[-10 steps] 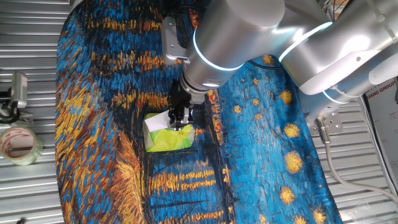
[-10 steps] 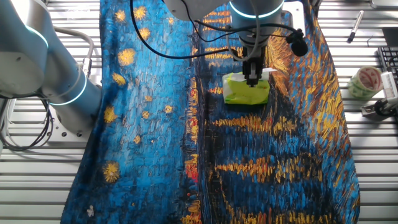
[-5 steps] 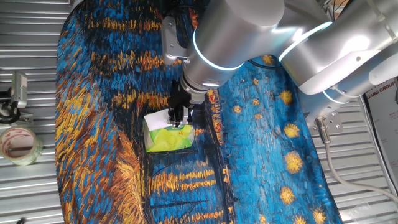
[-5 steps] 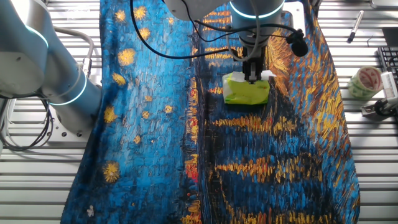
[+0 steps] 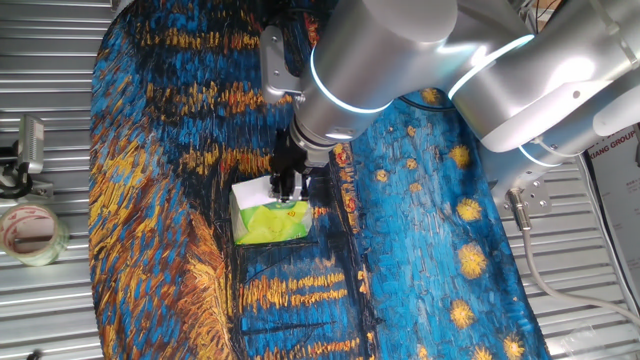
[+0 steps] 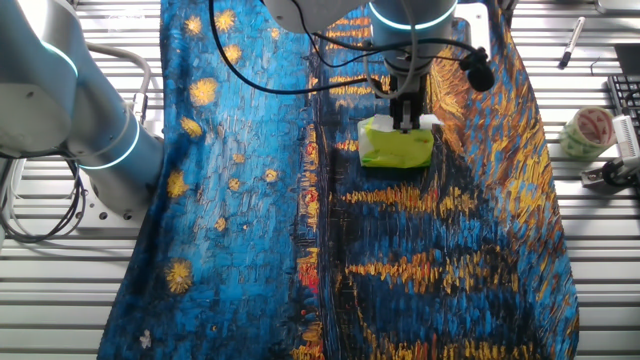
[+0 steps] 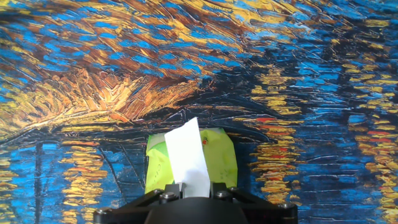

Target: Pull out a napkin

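Observation:
A lime-green tissue pack [image 5: 268, 224] lies on the painted cloth, also seen in the other fixed view [image 6: 397, 148] and the hand view [image 7: 222, 157]. My gripper [image 5: 288, 192] stands straight over the pack's top, shut on the white napkin [image 7: 186, 154]. The napkin rises as a flat strip from the pack's slot up between the fingers. A white flap of it [image 5: 251, 192] shows beside the fingers, and again in the other fixed view [image 6: 431, 121]. The gripper [image 6: 406, 124] hides the slot itself.
A roll of tape [image 5: 30, 232] and a metal clamp [image 5: 27, 148] lie off the cloth on the slatted table; the tape also shows in the other fixed view [image 6: 588, 130]. A pen [image 6: 570, 42] lies at the far corner. The arm's base [image 6: 90, 130] stands beside the cloth.
The gripper has closed on the napkin over the first half second. Since then nothing visibly moved.

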Controlling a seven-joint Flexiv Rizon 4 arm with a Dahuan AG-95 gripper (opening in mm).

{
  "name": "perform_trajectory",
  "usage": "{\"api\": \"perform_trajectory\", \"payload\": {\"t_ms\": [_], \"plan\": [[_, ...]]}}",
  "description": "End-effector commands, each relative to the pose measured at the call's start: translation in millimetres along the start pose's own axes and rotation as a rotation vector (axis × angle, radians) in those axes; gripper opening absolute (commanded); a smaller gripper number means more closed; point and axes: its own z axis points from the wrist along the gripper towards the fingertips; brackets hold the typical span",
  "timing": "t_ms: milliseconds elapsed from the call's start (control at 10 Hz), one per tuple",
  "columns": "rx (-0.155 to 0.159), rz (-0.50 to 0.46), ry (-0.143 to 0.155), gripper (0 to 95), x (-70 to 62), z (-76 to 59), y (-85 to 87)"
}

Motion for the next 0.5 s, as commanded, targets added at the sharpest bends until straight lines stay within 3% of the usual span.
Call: {"api": "perform_trajectory", "payload": {"t_ms": [100,500], "plan": [[0.002,0.006,0.002,0.0,-0.2,-0.2,-0.2],[0.002,0.012,0.001,0.0,-0.2,-0.2,-0.2]]}}
